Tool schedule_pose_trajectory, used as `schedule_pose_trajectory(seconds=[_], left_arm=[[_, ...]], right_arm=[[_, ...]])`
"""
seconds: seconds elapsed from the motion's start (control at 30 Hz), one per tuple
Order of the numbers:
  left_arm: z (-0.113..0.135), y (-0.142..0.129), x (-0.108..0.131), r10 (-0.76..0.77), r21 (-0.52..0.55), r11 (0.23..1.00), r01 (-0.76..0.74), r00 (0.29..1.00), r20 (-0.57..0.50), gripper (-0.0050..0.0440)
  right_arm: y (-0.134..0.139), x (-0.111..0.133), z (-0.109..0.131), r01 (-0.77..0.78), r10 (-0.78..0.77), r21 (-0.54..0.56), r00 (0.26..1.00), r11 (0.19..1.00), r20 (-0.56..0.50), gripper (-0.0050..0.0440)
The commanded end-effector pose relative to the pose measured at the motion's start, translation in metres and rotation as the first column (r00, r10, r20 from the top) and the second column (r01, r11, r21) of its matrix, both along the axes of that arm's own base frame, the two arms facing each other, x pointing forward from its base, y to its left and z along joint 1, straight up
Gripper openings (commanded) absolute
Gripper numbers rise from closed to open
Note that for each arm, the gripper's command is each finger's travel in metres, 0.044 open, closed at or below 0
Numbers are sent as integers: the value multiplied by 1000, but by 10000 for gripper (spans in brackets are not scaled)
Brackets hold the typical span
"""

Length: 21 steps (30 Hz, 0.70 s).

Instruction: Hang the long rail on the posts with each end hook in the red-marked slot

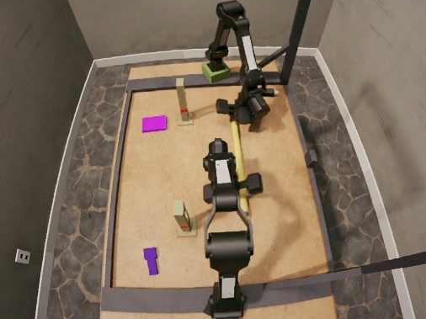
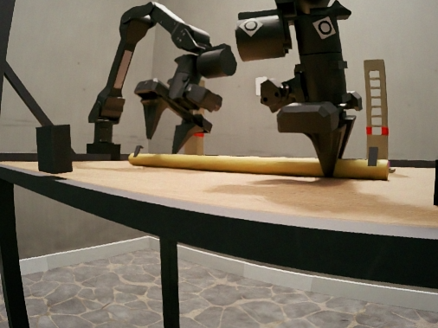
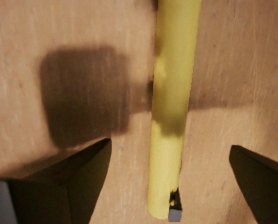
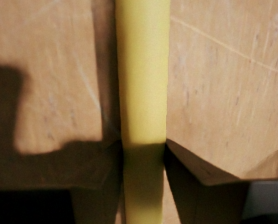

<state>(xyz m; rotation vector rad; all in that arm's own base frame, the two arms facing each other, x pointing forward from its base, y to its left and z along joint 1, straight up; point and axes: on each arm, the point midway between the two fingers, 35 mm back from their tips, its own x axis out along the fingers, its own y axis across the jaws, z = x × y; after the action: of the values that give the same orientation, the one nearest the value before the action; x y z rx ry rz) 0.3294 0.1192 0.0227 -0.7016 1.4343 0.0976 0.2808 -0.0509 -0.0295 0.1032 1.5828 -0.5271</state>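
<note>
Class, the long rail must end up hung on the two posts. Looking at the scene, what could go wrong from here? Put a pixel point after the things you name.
Only the right gripper [image 1: 242, 113] [image 2: 330, 173] [image 4: 143, 146] grips the rail [image 1: 236, 146] [image 2: 242, 165] [image 3: 172, 100] [image 4: 145, 75]; the left gripper [image 1: 233, 189] [image 2: 163, 145] [image 3: 169, 148] is open above it. Lifting now could tilt or twist the rail.

The right gripper holds it near one end, so the far end may sag.

The slots are narrow, so a small misalignment could leave a hook [image 2: 138, 151] [image 3: 175, 213] unseated.
</note>
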Motion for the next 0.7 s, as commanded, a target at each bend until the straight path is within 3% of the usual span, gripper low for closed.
schedule_pose_trajectory(seconds=[0.0, 0.13, 0.2, 0.37, 0.57, 0.67], left_arm=[[45, 16, 4, -3, 34, 999, 1, 998, 58, 440], [33, 11, 5, -2, 46, 999, 2, 1000, 4, 344], [33, 11, 5, -2, 46, 999, 2, 1000, 4, 344], [23, 0, 14, 11, 200, 980, 12, 993, -115, 225], [13, -20, 26, 62, 441, 896, 44, 973, -223, 225], [10, -28, 28, 77, 503, 862, 60, 966, -248, 225]], right_arm=[[-1, 5, 6, -1, 1, -3, 1000, 1000, 24, -50], [-1, 5, 6, -1, 1, -3, 1000, 1000, 24, -50], [-1, 5, 6, -1, 1, -3, 1000, 1000, 24, -50], [-1, 5, 6, -1, 1, -3, 1000, 1000, 24, -50], [-1, 5, 6, -1, 1, -3, 1000, 1000, 24, -50], [-1, 5, 6, -1, 1, -3, 1000, 1000, 24, -50]])
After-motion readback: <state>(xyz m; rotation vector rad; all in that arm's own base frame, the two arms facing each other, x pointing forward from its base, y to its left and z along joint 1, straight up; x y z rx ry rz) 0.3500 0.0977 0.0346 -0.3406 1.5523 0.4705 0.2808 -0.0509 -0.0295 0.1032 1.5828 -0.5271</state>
